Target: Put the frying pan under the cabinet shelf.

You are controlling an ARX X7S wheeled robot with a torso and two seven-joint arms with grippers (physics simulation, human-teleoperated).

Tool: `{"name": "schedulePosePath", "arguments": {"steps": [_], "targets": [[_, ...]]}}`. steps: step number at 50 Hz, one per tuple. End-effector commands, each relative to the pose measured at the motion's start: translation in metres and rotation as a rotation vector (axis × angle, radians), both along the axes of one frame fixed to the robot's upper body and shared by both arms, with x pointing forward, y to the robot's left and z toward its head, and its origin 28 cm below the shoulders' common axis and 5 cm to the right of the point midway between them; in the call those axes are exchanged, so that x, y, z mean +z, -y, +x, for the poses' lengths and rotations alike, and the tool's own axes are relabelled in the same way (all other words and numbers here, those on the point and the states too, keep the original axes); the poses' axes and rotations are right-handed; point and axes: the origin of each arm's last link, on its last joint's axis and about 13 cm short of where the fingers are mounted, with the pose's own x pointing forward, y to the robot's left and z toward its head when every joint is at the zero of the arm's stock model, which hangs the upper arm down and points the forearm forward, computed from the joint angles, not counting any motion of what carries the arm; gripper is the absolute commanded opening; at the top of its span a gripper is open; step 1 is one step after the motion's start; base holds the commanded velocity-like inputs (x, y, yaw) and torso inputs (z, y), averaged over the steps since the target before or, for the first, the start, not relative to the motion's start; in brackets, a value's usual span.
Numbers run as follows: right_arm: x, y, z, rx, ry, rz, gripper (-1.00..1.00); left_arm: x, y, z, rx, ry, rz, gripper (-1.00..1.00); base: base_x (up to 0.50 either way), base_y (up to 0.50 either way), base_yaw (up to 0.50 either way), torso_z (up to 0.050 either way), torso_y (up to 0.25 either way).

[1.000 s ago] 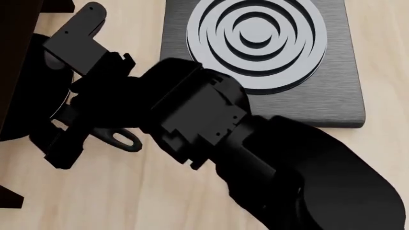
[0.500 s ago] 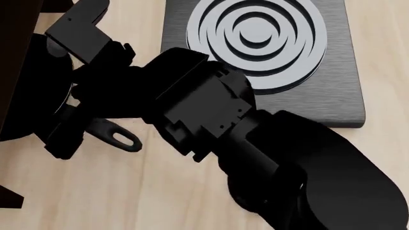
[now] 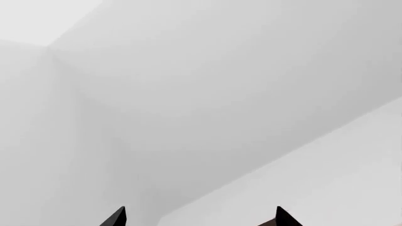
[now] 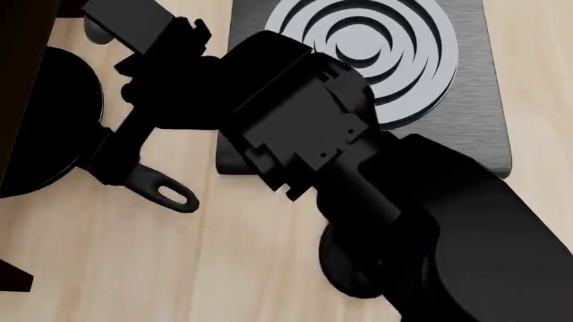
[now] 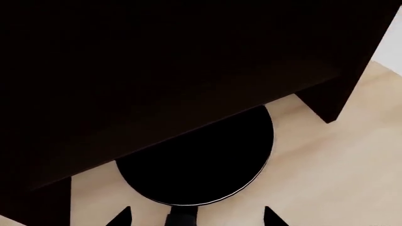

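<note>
The frying pan [image 5: 201,165] is a round glossy black disc lying on the pale wood, its far half hidden beneath the dark brown cabinet shelf [image 5: 157,56]. In the head view the frying pan [image 4: 49,114] sits at the left against the cabinet shelf [image 4: 20,47], its looped handle [image 4: 168,193] pointing right. My right gripper [image 5: 195,217] is open, its two tips wide apart on either side of the handle stub without touching it. My left gripper [image 3: 199,217] is open and holds nothing, facing only white walls.
A square black burner plate [image 4: 465,134] with concentric rings lies at the back right. My bulky right arm [image 4: 376,194] crosses the table from the lower right. A dark cabinet foot [image 4: 13,276] shows at the lower left.
My right arm and gripper have shifted toward the far side of the table, now overlapping the burner plate's near corner. The frying pan and its handle have stayed put.
</note>
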Motion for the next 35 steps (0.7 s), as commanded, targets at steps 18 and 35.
{"name": "schedulePosePath", "arguments": {"steps": [18,35], "targets": [[0.011,0.017,-0.017,-0.093,0.069,-0.005,1.00,0.001,0.014,0.001,-0.073,0.014,-0.003,1.00,0.00,0.00,0.00,0.000,0.000],[0.016,0.040,-0.047,-0.141,0.108,0.026,1.00,-0.001,0.023,0.010,-0.117,0.000,-0.006,1.00,0.00,0.00,0.00,0.000,0.000]]}}
